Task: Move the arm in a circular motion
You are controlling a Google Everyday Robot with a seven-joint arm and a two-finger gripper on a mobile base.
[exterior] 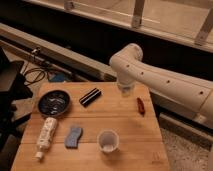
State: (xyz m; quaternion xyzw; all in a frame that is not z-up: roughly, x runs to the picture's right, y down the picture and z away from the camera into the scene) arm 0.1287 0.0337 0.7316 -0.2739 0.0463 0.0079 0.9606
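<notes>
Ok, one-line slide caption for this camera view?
Cream-white arm reaches over a wooden table, end effector hovering near its far edge.

Materials and finishes: wooden table with assorted items and robot arm.

The arm point(165, 77): smooth cream-white casing, satin sheen, small dark dots; its gripper point(126, 90), a short pale stub, hangs over the table's far edge. Table point(130, 127): light wood planks, visible grain, matt. Pan point(53, 103): dark, glossy inside. Black bar point(90, 97): matt with a pale glossy stripe. Bottle point(45, 137): whitish, printed label, smooth. Sponge point(73, 137): blue-grey, soft matt. Cup point(108, 141): white, smooth. Small red object point(140, 105): slightly shiny.
</notes>
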